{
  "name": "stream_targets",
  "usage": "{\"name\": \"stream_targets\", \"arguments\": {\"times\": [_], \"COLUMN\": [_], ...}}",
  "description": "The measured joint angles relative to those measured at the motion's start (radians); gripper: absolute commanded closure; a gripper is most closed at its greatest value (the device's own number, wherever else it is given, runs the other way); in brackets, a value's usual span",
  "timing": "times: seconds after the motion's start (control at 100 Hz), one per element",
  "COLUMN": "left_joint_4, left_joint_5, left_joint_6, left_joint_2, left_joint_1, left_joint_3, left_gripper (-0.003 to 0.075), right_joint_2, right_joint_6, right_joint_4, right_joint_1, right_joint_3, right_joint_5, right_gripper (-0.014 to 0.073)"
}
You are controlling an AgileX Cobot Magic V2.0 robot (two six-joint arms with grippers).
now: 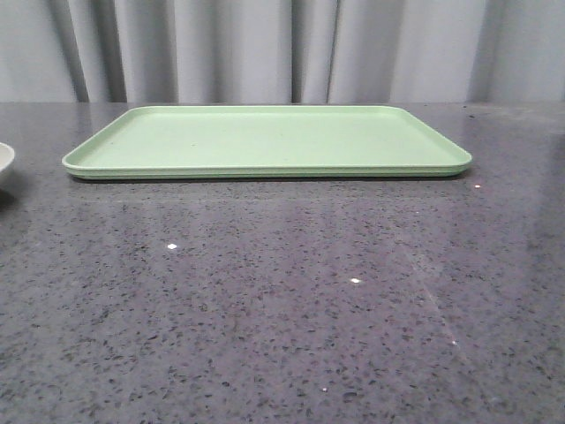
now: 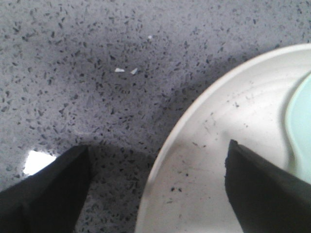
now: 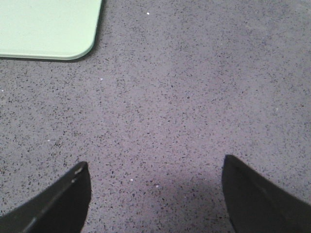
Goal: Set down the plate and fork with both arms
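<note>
The off-white speckled plate [image 1: 3, 162] shows only as a sliver at the far left edge of the front view. In the left wrist view the plate [image 2: 228, 131] fills much of the picture, with a pale blue-green utensil [image 2: 300, 131] lying in it. My left gripper [image 2: 158, 153] is open and straddles the plate's rim, one finger over the table and one over the plate. My right gripper [image 3: 155, 170] is open and empty over bare grey table. The yellow fork is out of view. Neither gripper shows in the front view.
The flat pale green tray [image 1: 265, 141] lies at the back middle of the speckled grey table; its corner shows in the right wrist view [image 3: 48, 29]. A grey curtain hangs behind the table.
</note>
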Motion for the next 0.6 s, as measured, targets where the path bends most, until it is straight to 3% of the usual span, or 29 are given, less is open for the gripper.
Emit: {"name": "stream_targets", "arguments": {"times": [0.16,0.6], "left_joint_4": [0.0,0.001], "left_joint_5": [0.0,0.004], "left_joint_6": [0.0,0.021], "left_joint_2": [0.0,0.005], "left_joint_1": [0.0,0.006], "left_joint_3": [0.0,0.0], "left_gripper": [0.0186,0.0489], "right_joint_2": [0.0,0.0], "right_joint_6": [0.0,0.0], "right_joint_4": [0.0,0.0], "right_joint_1": [0.0,0.0], "right_joint_3": [0.0,0.0], "right_joint_5": [0.0,0.0], "right_gripper": [0.0033,0.0033]}}
